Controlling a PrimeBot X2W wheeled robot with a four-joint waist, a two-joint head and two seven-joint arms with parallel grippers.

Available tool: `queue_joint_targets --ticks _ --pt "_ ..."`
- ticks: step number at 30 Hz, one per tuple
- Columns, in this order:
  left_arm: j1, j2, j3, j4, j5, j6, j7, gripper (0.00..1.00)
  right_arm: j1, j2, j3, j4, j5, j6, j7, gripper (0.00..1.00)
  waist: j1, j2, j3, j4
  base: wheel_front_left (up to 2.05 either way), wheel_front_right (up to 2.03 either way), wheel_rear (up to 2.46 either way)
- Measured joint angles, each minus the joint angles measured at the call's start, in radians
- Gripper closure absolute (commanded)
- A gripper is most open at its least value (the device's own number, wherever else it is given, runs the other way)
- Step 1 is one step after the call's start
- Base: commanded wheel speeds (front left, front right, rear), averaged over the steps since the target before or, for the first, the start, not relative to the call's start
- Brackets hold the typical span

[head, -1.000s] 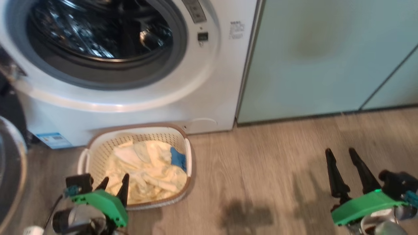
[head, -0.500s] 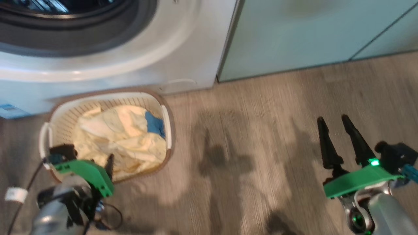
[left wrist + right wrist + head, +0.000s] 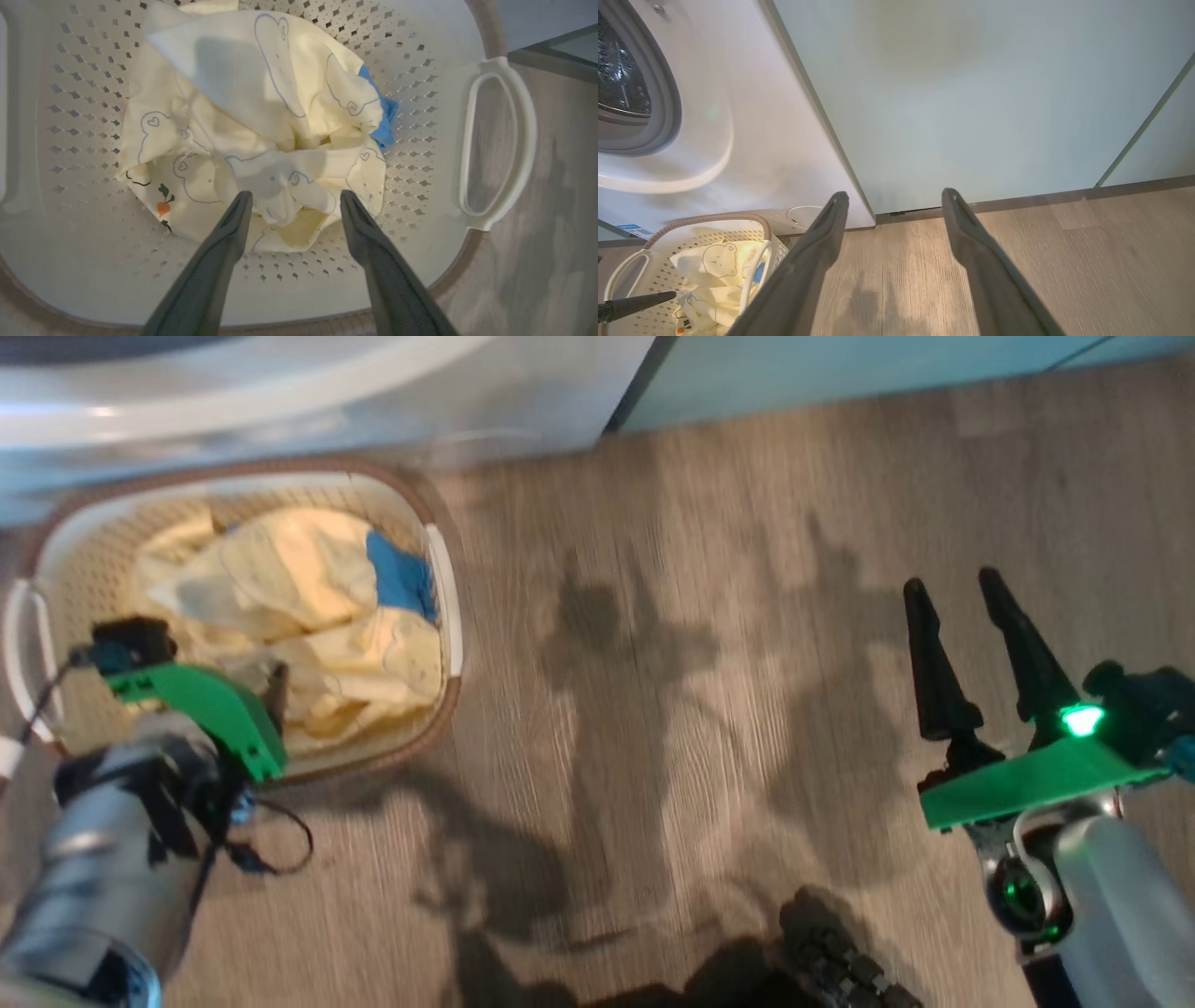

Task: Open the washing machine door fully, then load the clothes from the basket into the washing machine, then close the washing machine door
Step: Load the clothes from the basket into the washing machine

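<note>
While the left gripper (image 3: 294, 196) hovers spread above the clothes (image 3: 261, 116), loading looks about to start.
The clothes lie heaped in the basket (image 3: 420, 84) on the floor, just before the washing machine (image 3: 738, 140). Next: lower, pinch a fold, lift. The right gripper (image 3: 948, 583) hangs parted, empty, well apart.

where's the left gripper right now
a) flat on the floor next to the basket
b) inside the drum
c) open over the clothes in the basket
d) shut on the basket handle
C: in the left wrist view the left gripper has its fingers apart and points down at the clothes lying inside the basket.
</note>
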Motion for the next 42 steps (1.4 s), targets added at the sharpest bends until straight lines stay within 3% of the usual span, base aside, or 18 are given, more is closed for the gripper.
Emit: queue_joint_targets --ticks 11,23,25,27,28,29,35,42 --pt "-0.188 0.042 -0.036 0.025 -0.023 0.000 0.021 0.00 -0.060 0.003 -0.024 -0.035 -0.016 0.000 0.000 0.00 0.0000 0.0000 0.172 0.016 0.00 0.00 0.00" --pt "-0.288 0.076 -0.114 0.010 -0.035 0.000 0.092 0.00 -0.135 0.005 -0.019 -0.051 -0.023 0.000 -0.003 0.00 -0.0001 0.0000 0.309 0.027 0.00 0.00 0.00" --pt "-0.295 0.085 -0.133 -0.001 -0.036 0.000 0.096 0.04 -0.135 0.007 -0.015 -0.052 -0.023 0.000 -0.003 0.00 -0.0002 0.0000 0.326 0.023 0.00 0.00 0.00" --pt "-0.304 0.100 -0.157 -0.015 -0.036 0.000 0.103 0.50 -0.136 0.011 -0.012 -0.055 -0.023 0.000 -0.003 0.00 -0.0002 0.0000 0.342 0.019 0.00 0.00 0.00" --pt "-0.309 0.107 -0.172 -0.023 -0.035 0.000 0.102 0.67 -0.137 0.013 -0.012 -0.056 -0.023 0.000 -0.003 0.00 -0.0002 0.0000 0.349 0.016 0.00 0.00 0.00" --pt "-0.312 0.115 -0.197 -0.036 -0.033 0.000 0.100 1.00 -0.139 0.015 -0.011 -0.056 -0.023 0.000 -0.003 0.00 -0.0002 0.0000 0.355 0.014 0.00 0.00 0.00" --pt "-0.325 0.114 -0.261 -0.046 -0.027 0.000 0.055 1.00 -0.153 0.019 -0.012 -0.055 -0.025 0.000 -0.003 0.00 -0.0002 0.0000 0.360 0.024 0.00 0.00 0.00" --pt "-0.278 0.089 -0.331 -0.095 -0.082 0.000 -0.025 1.00 -0.151 0.019 -0.031 -0.043 -0.035 0.000 -0.003 0.00 -0.0002 0.0000 0.294 0.049 0.00 0.00 0.00"
